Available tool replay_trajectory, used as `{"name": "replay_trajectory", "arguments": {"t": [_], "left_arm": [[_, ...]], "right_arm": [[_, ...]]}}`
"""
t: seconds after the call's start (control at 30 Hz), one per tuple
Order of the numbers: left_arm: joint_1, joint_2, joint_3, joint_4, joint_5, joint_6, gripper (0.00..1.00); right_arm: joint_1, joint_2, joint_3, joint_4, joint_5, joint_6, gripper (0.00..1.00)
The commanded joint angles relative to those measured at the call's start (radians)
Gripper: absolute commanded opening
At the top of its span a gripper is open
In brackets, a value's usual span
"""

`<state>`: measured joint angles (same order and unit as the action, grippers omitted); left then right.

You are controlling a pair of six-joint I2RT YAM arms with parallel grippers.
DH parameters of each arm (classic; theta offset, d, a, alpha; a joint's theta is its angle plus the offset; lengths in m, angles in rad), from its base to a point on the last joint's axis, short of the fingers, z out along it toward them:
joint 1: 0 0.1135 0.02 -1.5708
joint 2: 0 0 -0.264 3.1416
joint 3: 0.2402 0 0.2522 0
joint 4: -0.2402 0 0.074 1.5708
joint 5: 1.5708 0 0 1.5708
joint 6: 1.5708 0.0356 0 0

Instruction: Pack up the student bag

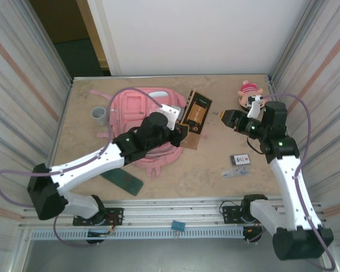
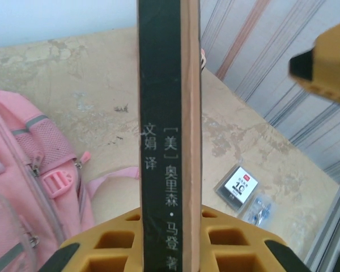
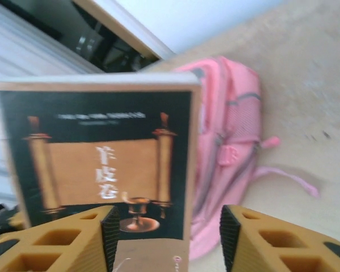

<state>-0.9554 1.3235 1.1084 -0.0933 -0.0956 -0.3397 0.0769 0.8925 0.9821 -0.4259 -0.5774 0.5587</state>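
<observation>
The student bag (image 1: 137, 116) is a large pink backpack lying flat at the table's centre left; its pockets also appear in the left wrist view (image 2: 22, 170) and the right wrist view (image 3: 229, 136). My left gripper (image 1: 183, 132) (image 2: 170, 229) is shut on a black book (image 1: 196, 111), held upright by its lower edge just right of the bag, spine (image 2: 161, 113) toward the camera. My right gripper (image 1: 229, 119) (image 3: 170, 232) stands open to the right of the book, facing its scroll-printed cover (image 3: 96, 164) with nothing between its fingers. One right finger (image 2: 328, 62) shows in the left wrist view.
A grey cup (image 1: 99, 116) stands left of the bag. A pink plush (image 1: 249, 90) sits at the back right. A dark green notebook (image 1: 123, 181) lies near the front edge. A card pack (image 1: 239, 160) (image 2: 238, 187) and a clear blue packet (image 1: 234, 171) lie front right.
</observation>
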Motion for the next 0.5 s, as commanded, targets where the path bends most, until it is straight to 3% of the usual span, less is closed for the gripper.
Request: {"name": "replay_trajectory", "arguments": {"t": [0.0,0.1,0.17,0.23,0.3,0.47], "left_arm": [[0.038,-0.122,-0.046,0.107,0.066,0.078,0.0],[0.134,-0.206,-0.137,0.192,0.299,0.049,0.0],[0.197,-0.25,-0.189,0.25,0.42,0.014,0.0],[0.242,-0.284,-0.219,0.266,0.506,0.011,0.0],[0.278,-0.309,-0.234,0.281,0.593,0.011,0.0],[0.353,-0.301,-0.236,0.394,0.78,-0.065,0.0]], "right_arm": [[0.043,-0.059,-0.037,0.122,0.005,0.042,0.54],[0.067,-0.083,-0.045,0.177,0.009,0.087,0.56],[0.081,-0.083,-0.046,0.209,-0.006,0.104,0.63],[0.093,-0.075,-0.048,0.236,-0.022,0.136,0.69],[0.099,-0.065,-0.055,0.263,-0.043,0.182,0.8],[0.159,-0.031,-0.092,0.393,-0.123,0.203,0.81]]}}
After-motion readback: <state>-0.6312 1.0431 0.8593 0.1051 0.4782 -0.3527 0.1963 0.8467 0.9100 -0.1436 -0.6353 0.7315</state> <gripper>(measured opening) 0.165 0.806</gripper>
